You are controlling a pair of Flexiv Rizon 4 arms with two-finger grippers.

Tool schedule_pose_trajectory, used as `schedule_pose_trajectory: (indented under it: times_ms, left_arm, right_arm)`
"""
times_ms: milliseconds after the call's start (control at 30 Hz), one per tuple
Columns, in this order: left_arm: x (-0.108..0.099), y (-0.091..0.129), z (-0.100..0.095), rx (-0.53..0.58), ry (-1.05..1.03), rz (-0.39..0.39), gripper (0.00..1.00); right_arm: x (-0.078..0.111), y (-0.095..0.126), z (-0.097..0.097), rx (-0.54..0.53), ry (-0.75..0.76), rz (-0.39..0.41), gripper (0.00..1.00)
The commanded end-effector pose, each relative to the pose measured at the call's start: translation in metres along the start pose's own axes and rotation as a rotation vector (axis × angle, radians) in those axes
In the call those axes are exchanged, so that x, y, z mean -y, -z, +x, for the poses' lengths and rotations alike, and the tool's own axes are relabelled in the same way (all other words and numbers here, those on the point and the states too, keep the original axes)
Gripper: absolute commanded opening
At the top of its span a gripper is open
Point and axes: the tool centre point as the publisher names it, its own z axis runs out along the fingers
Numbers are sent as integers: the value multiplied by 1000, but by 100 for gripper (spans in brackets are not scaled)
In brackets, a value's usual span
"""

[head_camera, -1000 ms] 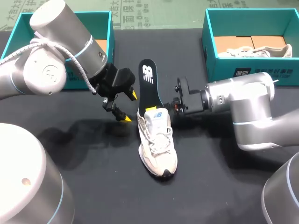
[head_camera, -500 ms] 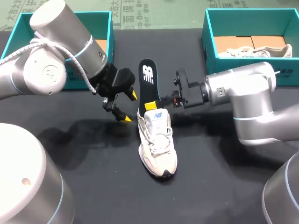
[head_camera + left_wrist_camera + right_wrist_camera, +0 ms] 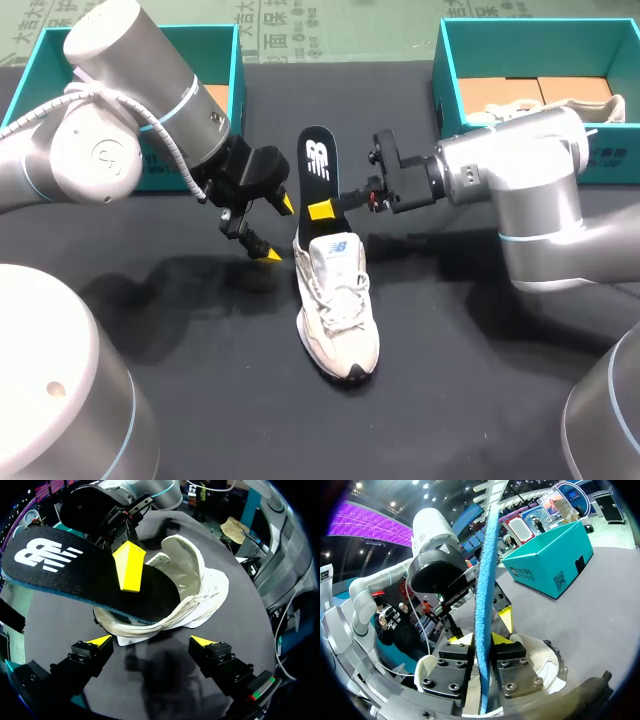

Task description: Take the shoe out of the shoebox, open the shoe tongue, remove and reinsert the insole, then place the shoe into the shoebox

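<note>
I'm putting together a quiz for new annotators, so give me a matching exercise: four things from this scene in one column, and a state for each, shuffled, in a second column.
Column one
1. black foam insole with a white logo
2. white lace-up sneaker
3. left gripper
4. right gripper

Column two
A. open, beside the sneaker's heel
B. sticking partly out of the sneaker
C. closing on the insole
D. resting on its sole on the black table

Pairs: 1-B, 2-D, 3-A, 4-C

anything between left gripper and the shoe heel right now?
Nothing. Only bare table separates the open left gripper from the shoe heel, clearest in the left wrist view.
</note>
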Motion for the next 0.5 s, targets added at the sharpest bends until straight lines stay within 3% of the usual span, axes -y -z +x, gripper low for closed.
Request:
schedule_pose_trajectory:
  times_ms: [33, 500]
  left_arm:
    - [0, -1, 1, 3, 0, -2, 100]
    - [0, -1, 1, 3, 0, -2, 100]
  right_arm:
    - [2, -2, -8, -15, -17, 13, 0]
    - [33, -8, -6, -20, -98, 22, 0]
